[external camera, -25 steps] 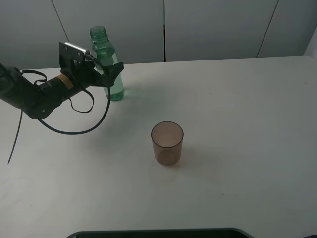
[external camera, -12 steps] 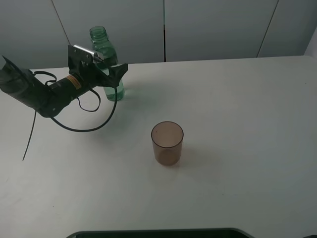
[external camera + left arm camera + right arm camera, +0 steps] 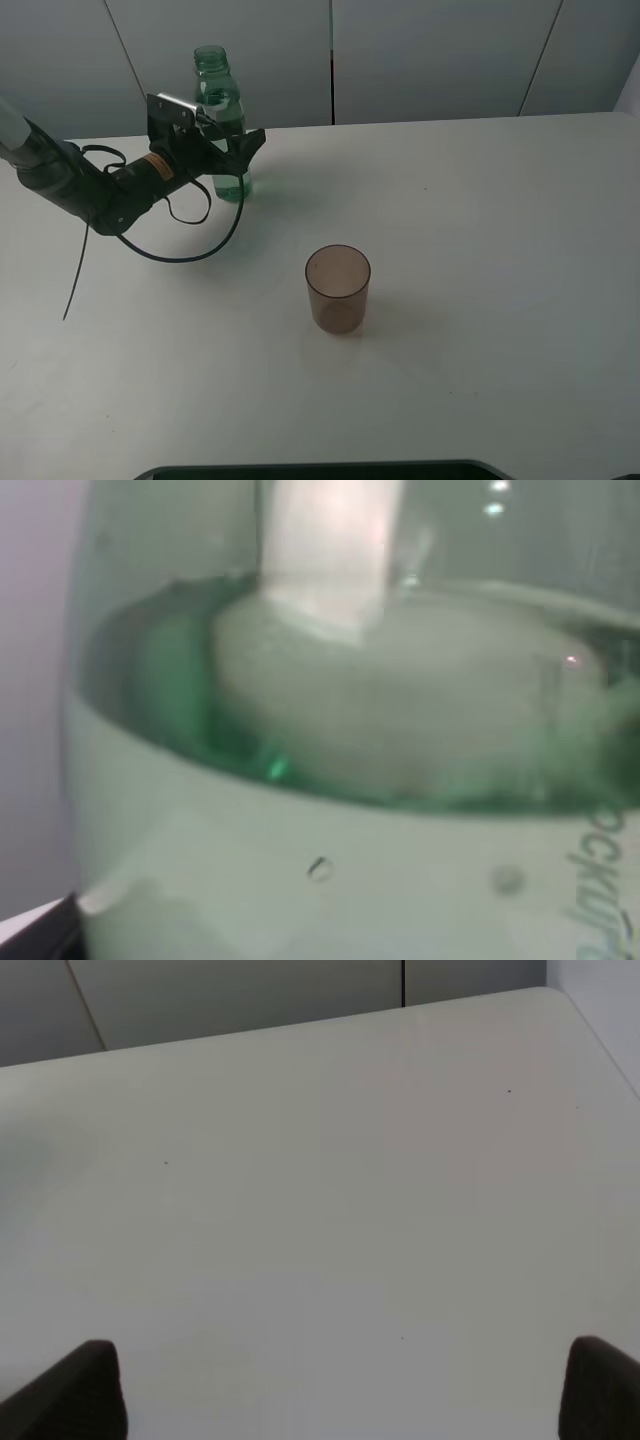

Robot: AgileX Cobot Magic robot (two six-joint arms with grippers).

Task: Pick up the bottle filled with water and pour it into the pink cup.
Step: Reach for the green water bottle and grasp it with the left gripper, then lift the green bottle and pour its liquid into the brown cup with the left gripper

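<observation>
The green-tinted bottle (image 3: 222, 115) stands at the back left of the white table (image 3: 480, 250), capless, with clear liquid in it. My left gripper (image 3: 228, 152) is just starting to close around its lower body, and the bottle is still on the table. In the left wrist view the bottle (image 3: 340, 780) fills the frame, with the water surface sloshing. The pink cup (image 3: 338, 288) stands upright and empty-looking near the table's middle, well to the front right of the bottle. My right gripper (image 3: 345, 1395) is open and empty over bare table; it does not show in the exterior view.
The left arm's black cable (image 3: 170, 250) loops over the table in front of the bottle. A dark edge (image 3: 320, 470) runs along the table's near side. A grey panelled wall (image 3: 430, 55) stands behind the table.
My left gripper has moved in to the right and is just starting to close around the bottle. The bottle has shifted a little right. The cup has not moved.
</observation>
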